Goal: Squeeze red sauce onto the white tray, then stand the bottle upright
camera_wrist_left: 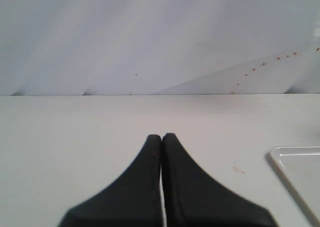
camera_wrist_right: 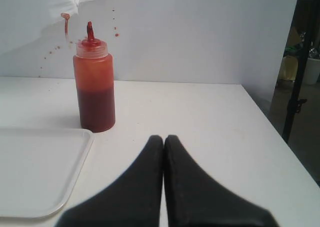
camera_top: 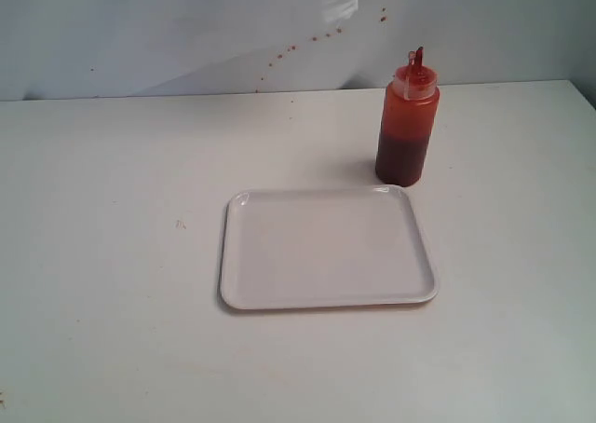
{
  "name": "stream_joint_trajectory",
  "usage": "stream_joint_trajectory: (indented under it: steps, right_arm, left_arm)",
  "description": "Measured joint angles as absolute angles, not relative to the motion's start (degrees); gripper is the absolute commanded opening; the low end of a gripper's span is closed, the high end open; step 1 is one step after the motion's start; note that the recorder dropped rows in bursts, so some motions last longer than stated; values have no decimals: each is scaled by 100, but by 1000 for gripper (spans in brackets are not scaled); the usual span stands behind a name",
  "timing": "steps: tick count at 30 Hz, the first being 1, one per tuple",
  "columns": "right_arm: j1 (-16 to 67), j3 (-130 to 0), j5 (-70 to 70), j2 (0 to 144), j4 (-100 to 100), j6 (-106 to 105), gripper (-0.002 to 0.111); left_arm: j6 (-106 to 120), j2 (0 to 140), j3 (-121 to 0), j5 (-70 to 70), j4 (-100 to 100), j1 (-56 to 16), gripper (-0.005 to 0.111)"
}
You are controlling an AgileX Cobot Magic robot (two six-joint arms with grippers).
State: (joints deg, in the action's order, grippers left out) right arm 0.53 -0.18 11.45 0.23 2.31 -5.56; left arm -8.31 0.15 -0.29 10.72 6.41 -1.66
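The bottle (camera_top: 407, 125) stands upright on the table just behind the right far corner of the white tray (camera_top: 326, 248); its nozzle cap points up. In the right wrist view the bottle (camera_wrist_right: 93, 82) is ahead and to one side of my right gripper (camera_wrist_right: 164, 138), which is shut with nothing in it, well short of the bottle. The tray's corner (camera_wrist_right: 75, 152) shows there too. My left gripper (camera_wrist_left: 162, 136) is shut and holds nothing; the tray's edge (camera_wrist_left: 280, 159) lies off to its side. No red sauce shows on the tray. Neither gripper appears in the exterior view.
Reddish specks dot the pale back wall (camera_top: 307, 46) behind the table. The table's right edge (camera_wrist_right: 272, 137) drops off beside the right gripper, with a dark stand (camera_wrist_right: 295, 87) beyond it.
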Motion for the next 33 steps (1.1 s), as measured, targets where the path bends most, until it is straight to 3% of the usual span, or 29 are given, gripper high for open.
stream_joint_trajectory:
  steps: [22, 33]
  right_arm:
    - [53, -18, 1145, 23, 231, -556, 0]
    - [53, -18, 1145, 23, 231, -556, 0]
  left_arm:
    - [-831, 15, -29, 998, 641, -166, 0]
    - [-1321, 15, -29, -961, 641, -166, 0]
